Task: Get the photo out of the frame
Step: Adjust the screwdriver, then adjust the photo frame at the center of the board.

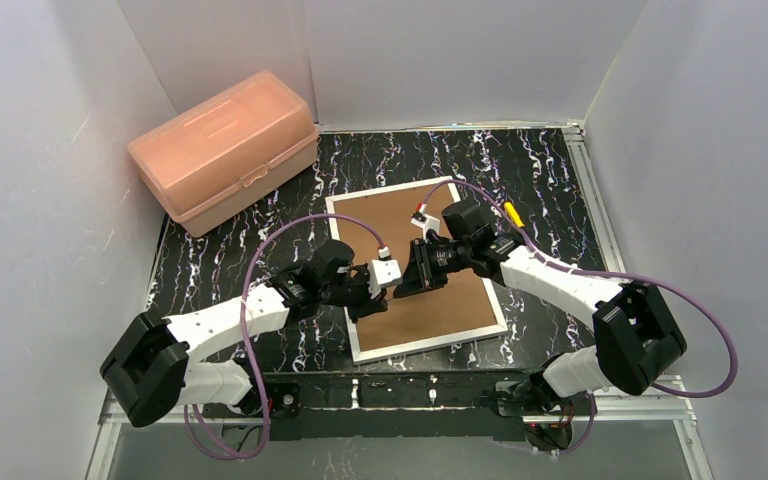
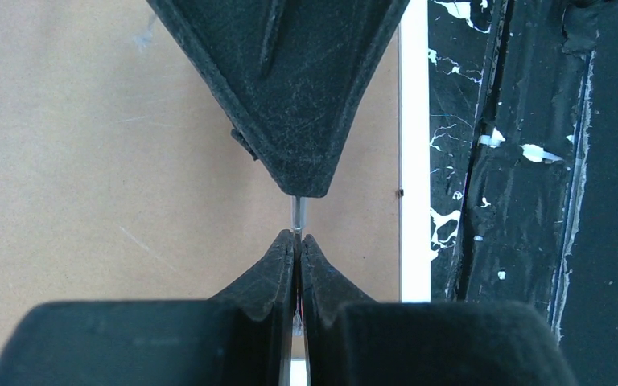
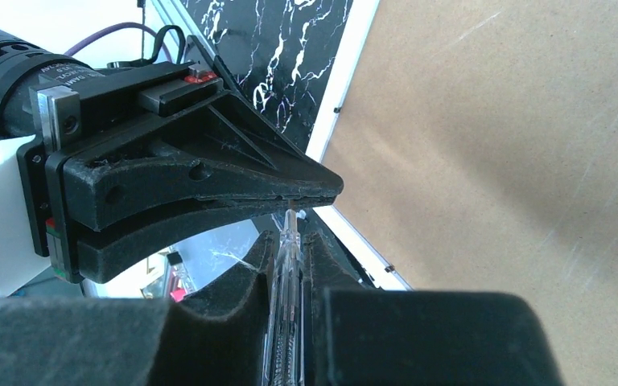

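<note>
The frame (image 1: 440, 310) lies face down on the table, brown fibreboard back up, thin white border around it; its back also shows in the left wrist view (image 2: 88, 161) and the right wrist view (image 3: 515, 161). The photo is hidden under the backing. My right gripper (image 1: 415, 277) is shut on a clear-handled thin tool (image 3: 290, 273) above the frame's left part. My left gripper (image 1: 396, 284) meets it tip to tip, and its fingers (image 2: 278, 265) are shut on the tool's thin metal tip (image 2: 298, 213).
A pink plastic box (image 1: 225, 150) stands at the back left. A small yellow object (image 1: 511, 212) lies by the frame's far right corner. The tabletop (image 1: 550, 170) is black marble-patterned, with white walls on three sides. A metal rail (image 1: 400, 385) runs along the near edge.
</note>
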### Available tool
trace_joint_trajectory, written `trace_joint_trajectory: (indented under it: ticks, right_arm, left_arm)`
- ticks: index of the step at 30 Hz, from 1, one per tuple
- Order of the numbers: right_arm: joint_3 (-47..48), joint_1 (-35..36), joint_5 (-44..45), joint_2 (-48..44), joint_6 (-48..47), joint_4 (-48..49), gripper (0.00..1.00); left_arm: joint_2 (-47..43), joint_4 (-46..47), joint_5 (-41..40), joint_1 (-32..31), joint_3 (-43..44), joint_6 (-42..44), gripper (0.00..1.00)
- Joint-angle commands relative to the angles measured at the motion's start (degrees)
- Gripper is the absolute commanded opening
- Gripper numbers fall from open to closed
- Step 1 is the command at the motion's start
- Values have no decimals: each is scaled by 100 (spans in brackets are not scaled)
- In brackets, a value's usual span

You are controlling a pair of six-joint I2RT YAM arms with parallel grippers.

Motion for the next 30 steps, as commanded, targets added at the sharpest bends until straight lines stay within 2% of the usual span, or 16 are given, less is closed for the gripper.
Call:
trace_joint_trajectory:
  ticks: [1, 4, 7, 10, 12, 17, 21, 23, 26, 30]
  right_arm:
    - [148, -21, 160, -124, -217, -194, 1]
    - [208, -44, 429, -157, -334, -422, 1]
    - [326, -130, 1127, -368, -530, -882, 1]
    - [310, -285, 1906, -756, -641, -1192, 1]
    - [260, -345, 2320, -1047, -660, -1302, 1]
    - [268, -354, 3388, -1665, -511, -1845, 1]
    - [533, -354, 4489, -1822, -43, -2909, 1]
    - [695, -353, 4930, -1833, 198, -3593, 1]
    - [869, -352, 5531, -1917, 625, -4402, 1]
    - [914, -353, 6563, -2063, 1536, -5543, 1]
  left_arm:
    - [-138, -86, -136, -24, 148, 45, 11]
    - [-227, 11, -153, -30, 108, -10, 33]
    - [-384, 200, -334, -30, 53, -209, 59]
    - [-538, 264, -914, -23, 79, -470, 79]
    - [-583, 240, -1540, -26, 172, -755, 96]
    - [-575, 158, -3133, -27, 525, -1697, 98]
    - [-492, 301, -4259, -30, 658, -2446, 98]
    - [-297, 281, -4305, 8, 825, -2320, 98]
    - [257, -289, -4247, 281, 1448, -2442, 98]
    - [740, -197, -3330, 821, 1832, -2939, 98]
